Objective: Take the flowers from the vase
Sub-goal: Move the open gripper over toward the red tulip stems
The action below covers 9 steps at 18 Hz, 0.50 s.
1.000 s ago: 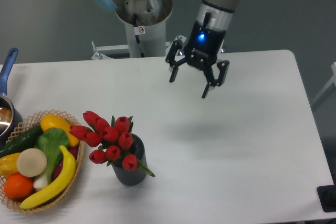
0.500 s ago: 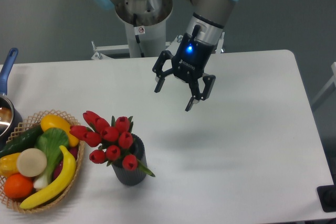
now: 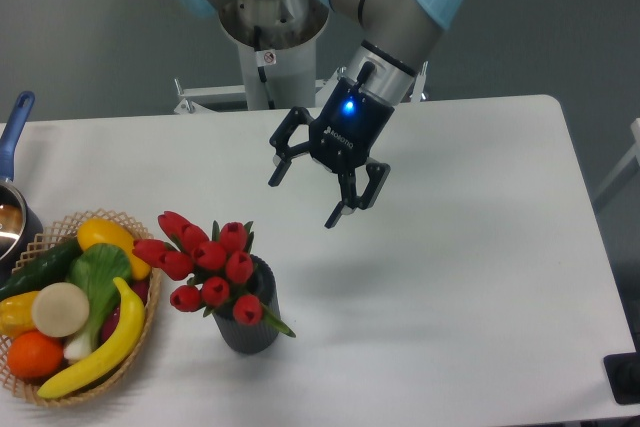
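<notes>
The flowers (image 3: 208,267), a bunch of red tulip buds with green leaves, stand in the vase (image 3: 250,325), a short dark grey ribbed cylinder at the front left of the white table. The buds lean to the left over the vase's mouth. My gripper (image 3: 303,201) is open and empty, its two dark fingers spread wide. It hangs above the table, up and to the right of the flowers, apart from them.
A round wicker basket (image 3: 148,332) with fruit and vegetables stands left of the vase, close to it. A pot with a blue handle (image 3: 17,122) sits at the left edge. The arm's base column (image 3: 272,47) stands behind the table.
My gripper has moved left toward the flowers, staying open. The flowers, vase and basket have not moved.
</notes>
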Motion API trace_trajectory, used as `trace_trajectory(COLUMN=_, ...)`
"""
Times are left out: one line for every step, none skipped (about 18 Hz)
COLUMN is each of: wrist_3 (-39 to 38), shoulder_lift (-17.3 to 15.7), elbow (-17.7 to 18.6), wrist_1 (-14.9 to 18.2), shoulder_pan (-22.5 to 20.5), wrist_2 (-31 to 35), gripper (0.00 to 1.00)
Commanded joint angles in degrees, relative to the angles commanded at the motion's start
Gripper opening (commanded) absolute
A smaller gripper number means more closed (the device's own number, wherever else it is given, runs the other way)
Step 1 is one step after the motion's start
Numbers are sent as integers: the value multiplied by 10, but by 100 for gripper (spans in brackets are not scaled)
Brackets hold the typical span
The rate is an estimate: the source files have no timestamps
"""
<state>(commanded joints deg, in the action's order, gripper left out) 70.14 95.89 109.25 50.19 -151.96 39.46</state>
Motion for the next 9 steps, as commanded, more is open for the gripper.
trace_trajectory(wrist_3=1, shoulder_lift=1, elbow=-2, wrist_1=-2, shoulder_pan=1, wrist_2=2, gripper=100)
trace_trajectory(wrist_3=1, shoulder_lift=5, elbow=-7, wrist_1=-4, shoulder_pan=6, wrist_2=2, gripper=100)
trace_trajectory(wrist_3=0, shoulder_lift=12, elbow=-12, wrist_1=-5, shoulder_pan=10, wrist_2=2, gripper=100)
trace_trajectory(wrist_3=0, shoulder_lift=19, elbow=-18, wrist_1=-5, shoulder_pan=13, wrist_2=2, gripper=100)
trace_trajectory(wrist_3=0, shoulder_lift=25, elbow=-22, wrist_1=-5, shoulder_pan=18, wrist_2=2, gripper=100)
trace_trajectory(wrist_3=0, shoulder_lift=30, elbow=-26, wrist_1=-5, shoulder_pan=19, wrist_2=2, gripper=100)
trace_trajectory(wrist_3=1, shoulder_lift=35, elbow=-31, wrist_1=-5, shoulder_pan=20, wrist_2=2, gripper=100)
trace_trajectory(wrist_3=2, shoulder_lift=43, elbow=-36, wrist_1=-6, shoulder_pan=21, wrist_2=2, gripper=100)
trace_trajectory(wrist_3=3, shoulder_lift=47, elbow=-41, wrist_1=-6, shoulder_pan=26, wrist_2=2, gripper=100)
